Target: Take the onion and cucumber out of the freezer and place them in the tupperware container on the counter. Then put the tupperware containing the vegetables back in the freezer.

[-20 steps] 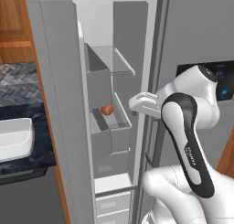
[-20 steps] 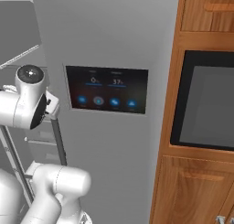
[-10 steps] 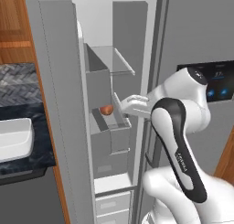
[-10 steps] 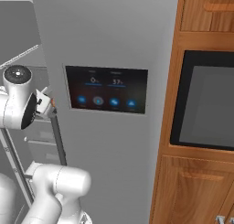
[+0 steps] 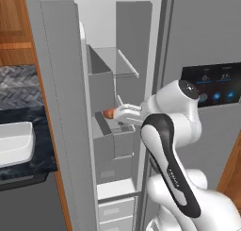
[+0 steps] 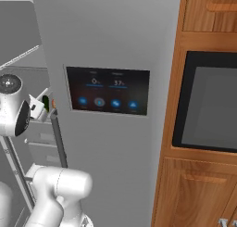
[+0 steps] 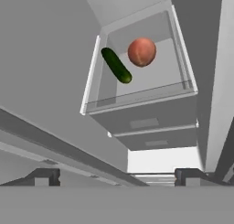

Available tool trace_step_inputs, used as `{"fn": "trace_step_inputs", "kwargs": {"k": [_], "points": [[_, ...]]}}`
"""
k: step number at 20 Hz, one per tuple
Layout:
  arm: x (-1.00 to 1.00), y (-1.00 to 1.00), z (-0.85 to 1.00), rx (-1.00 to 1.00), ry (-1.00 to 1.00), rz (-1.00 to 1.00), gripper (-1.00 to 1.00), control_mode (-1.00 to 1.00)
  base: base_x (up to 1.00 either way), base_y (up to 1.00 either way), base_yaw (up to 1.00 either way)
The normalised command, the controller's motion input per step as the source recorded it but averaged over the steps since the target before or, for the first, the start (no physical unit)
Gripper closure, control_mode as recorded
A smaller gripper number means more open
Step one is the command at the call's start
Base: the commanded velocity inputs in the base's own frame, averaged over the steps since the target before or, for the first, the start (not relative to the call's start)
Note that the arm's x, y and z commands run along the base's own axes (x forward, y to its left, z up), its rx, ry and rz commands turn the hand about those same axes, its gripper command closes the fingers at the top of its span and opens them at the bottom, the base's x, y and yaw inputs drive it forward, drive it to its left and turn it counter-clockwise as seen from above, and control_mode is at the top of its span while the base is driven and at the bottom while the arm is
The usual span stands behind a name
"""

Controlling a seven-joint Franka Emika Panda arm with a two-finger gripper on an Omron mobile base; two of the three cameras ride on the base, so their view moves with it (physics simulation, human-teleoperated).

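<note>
Reaching into the open freezer, the gripper is seen with fingers spread wide and nothing held. Onion and cucumber are shown side by side on a freezer shelf; neither is yet picked, so nearly all the task remains.

I am looking at my arm: smooth, round, white shells, a long black band with tiny white letters, and a grey cap on top.
</note>
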Motion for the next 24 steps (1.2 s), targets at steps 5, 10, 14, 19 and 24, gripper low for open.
{"fn": "trace_step_inputs", "kwargs": {"k": [5, 10, 14, 19, 24], "points": [[0.23, 0.24, -0.12, 0.0, 0.0, -0.02, -1.0, -1.0, 0.0, 0.0, 0.0], [0.23, 0.24, -0.04, 0.0, -0.01, -0.02, -1.0, -1.0, 0.0, 0.0, 0.0], [0.25, 0.1, -0.01, 0.0, -0.01, -0.01, -1.0, -1.0, 0.0, 0.0, 0.0], [0.32, 0.05, -0.12, 0.0, -0.01, -0.02, -1.0, -1.0, 0.0, 0.0, 0.0], [0.38, 0.02, -0.18, -0.01, -0.01, -0.01, -1.0, -1.0, 0.0, 0.0, 0.0]]}}
